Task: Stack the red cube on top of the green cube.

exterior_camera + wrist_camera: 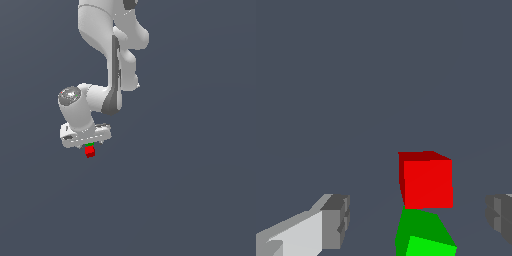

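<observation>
Wrist view first, reading from its left side across: one gripper finger [331, 222] shows as a pale bar with a grey pad, then a bare stretch of grey desk [356, 90], then the red cube [427, 181], and last the other grey pad at the far edge. The gripper [418, 220] stands wide open, both pads well apart from the cubes, and it has hold of nothing. The red cube lies between the fingers, roughly, though nearer the far pad than the near one. The green cube [422, 235] sits just beside the red one, with a small gap between them, and it is turned at a slight angle to its neighbour.

In the exterior view the white arm [112, 45] reaches down from the top, and its gripper [89, 145] hangs right over the pair; only a sliver of the green cube [89, 145] peeps out under the hand, with the red cube [90, 152] showing just beyond it. From that angle I cannot say for sure how high the fingertips are above the desk.

The step in hand looks like the approach to the pick: nothing is grasped and the red cube is not yet on the green. The next move calls for centring on the red cube alone, coming down around it and closing without nudging the green one beside it.
</observation>
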Tool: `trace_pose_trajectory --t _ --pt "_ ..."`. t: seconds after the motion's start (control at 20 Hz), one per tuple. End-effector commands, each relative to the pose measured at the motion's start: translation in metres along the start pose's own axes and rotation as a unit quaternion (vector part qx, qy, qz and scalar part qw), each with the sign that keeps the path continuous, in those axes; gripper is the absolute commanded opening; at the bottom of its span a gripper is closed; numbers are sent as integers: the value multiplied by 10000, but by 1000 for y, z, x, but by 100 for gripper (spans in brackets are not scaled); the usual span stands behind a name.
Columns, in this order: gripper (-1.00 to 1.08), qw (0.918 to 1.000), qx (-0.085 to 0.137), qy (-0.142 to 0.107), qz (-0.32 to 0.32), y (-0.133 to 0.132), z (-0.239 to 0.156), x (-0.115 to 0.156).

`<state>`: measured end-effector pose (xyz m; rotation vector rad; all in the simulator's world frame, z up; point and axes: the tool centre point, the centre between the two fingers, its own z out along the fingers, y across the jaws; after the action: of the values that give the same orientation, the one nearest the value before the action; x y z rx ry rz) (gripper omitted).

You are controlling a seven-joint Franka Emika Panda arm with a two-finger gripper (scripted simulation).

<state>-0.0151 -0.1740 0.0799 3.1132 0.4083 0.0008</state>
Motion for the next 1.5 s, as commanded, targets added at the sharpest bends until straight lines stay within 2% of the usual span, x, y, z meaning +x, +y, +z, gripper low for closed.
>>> trace_pose_trajectory --t 0.0,0.3,0.8,1.45 --pt "100 10000 5 2 -92 9 5 -1" --pt "100 9998 11 -1 -189 20 12 -2" --pt "100 9999 9 -2 -172 18 12 -1" --pt "100 9999 9 -1 -167 17 60 -1"
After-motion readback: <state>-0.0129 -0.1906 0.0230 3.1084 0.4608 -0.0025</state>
